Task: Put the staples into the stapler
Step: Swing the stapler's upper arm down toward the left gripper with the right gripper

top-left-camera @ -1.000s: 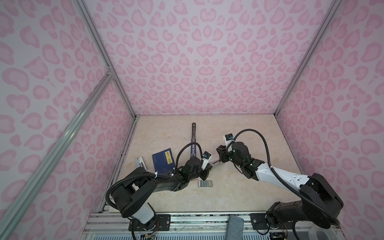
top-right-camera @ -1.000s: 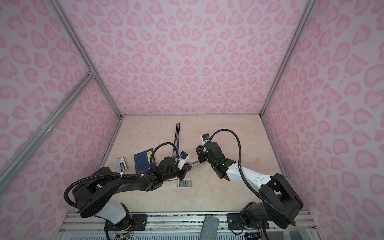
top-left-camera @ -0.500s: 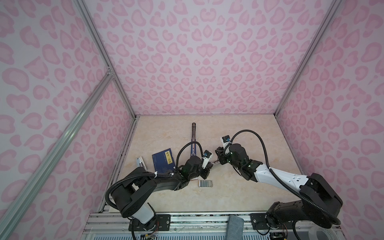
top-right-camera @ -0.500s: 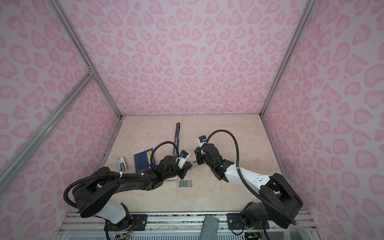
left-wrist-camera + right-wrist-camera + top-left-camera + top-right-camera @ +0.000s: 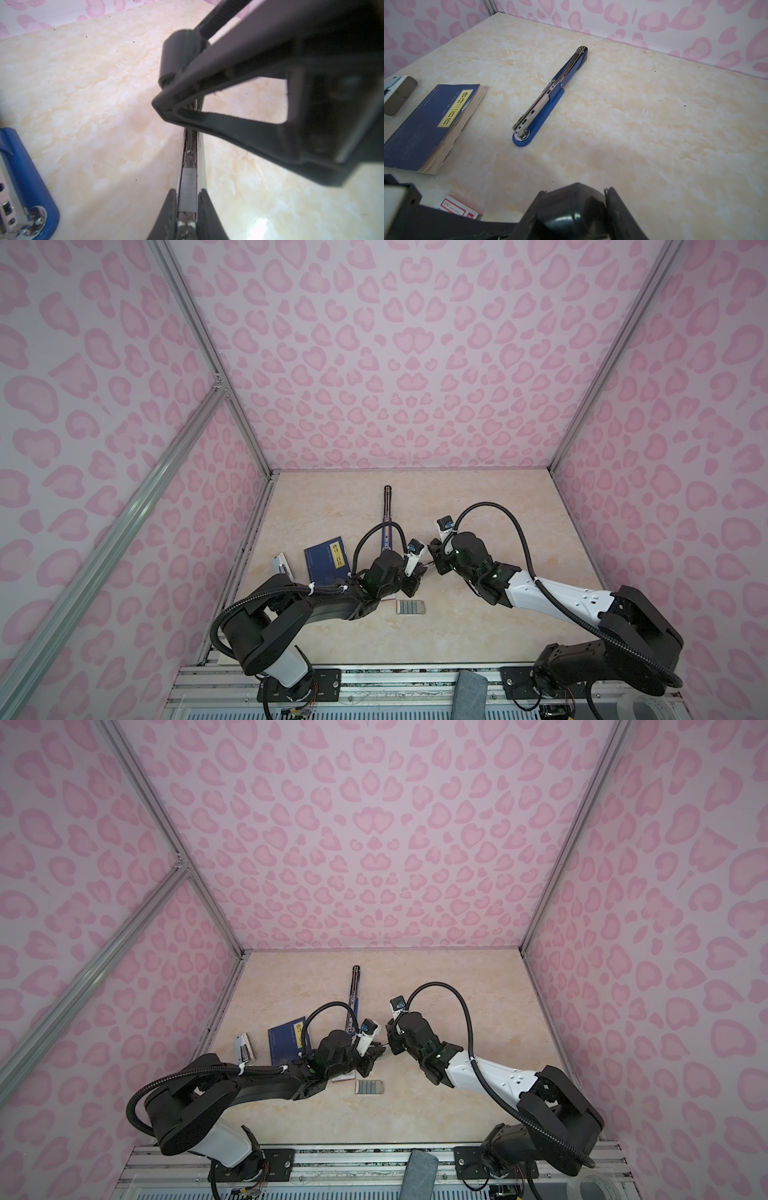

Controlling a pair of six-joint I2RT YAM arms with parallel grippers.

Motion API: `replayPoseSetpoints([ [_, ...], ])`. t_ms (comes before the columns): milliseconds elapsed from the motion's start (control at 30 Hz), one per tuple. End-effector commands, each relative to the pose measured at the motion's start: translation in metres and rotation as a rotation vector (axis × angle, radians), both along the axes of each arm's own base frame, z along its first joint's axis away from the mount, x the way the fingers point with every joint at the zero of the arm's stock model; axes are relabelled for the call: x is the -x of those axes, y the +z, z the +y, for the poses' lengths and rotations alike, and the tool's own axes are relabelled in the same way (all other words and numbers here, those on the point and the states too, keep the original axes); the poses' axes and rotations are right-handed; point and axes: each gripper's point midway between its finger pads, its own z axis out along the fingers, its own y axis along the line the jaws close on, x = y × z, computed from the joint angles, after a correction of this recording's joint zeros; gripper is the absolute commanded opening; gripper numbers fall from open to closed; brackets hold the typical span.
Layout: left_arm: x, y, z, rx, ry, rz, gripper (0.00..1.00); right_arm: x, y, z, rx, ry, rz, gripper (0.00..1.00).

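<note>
Beige table (image 5: pixel 478 510) held the opened stapler (image 5: pixel 550 97). Near its front end, the left gripper (image 5: pixel 187 194) clenched a long metal magazine with staples (image 5: pixel 188 178) inside. The right gripper (image 5: pixel 433 564) met the magazine's far end, its grip unclear.

We see two arms of one build in both top views: the left arm (image 5: pixel 324 610) and the right arm (image 5: pixel 557 597), mostly black, with rounded joint housings and one white shell apiece. A ribbed black cable (image 5: pixel 517 529) arches over the right wrist and a like cable (image 5: pixel 380 524) over the left, which white cable ties (image 5: pixel 311 589) bind farther down. Each wrist bears a small white camera block (image 5: pixel 443 527) with a blue patch. Black base plates (image 5: pixel 328 684) show screw heads. The right gripper (image 5: pixel 433 565) has matt black jaws, framed around a triangular opening in the left wrist view.
</note>
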Motion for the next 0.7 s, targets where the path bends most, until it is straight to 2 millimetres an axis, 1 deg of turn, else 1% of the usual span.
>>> replayPoseSetpoints([
  [0, -0.003, 0.015, -0.007, 0.036, -0.013, -0.030, 0.09, 0.009, -0.003, 0.014, -0.050, 0.051, 0.043, 0.45],
  [233, -0.006, 0.020, -0.009, 0.039, -0.009, -0.036, 0.09, 0.016, -0.006, 0.024, -0.026, 0.086, 0.034, 0.45],
  [433, -0.008, 0.023, -0.009, 0.036, -0.004, -0.045, 0.09, 0.020, -0.004, 0.030, -0.023, 0.106, 0.025, 0.46],
  [667, -0.010, 0.025, -0.011, 0.036, -0.001, -0.045, 0.09, 0.025, -0.003, 0.034, -0.024, 0.124, 0.016, 0.49],
])
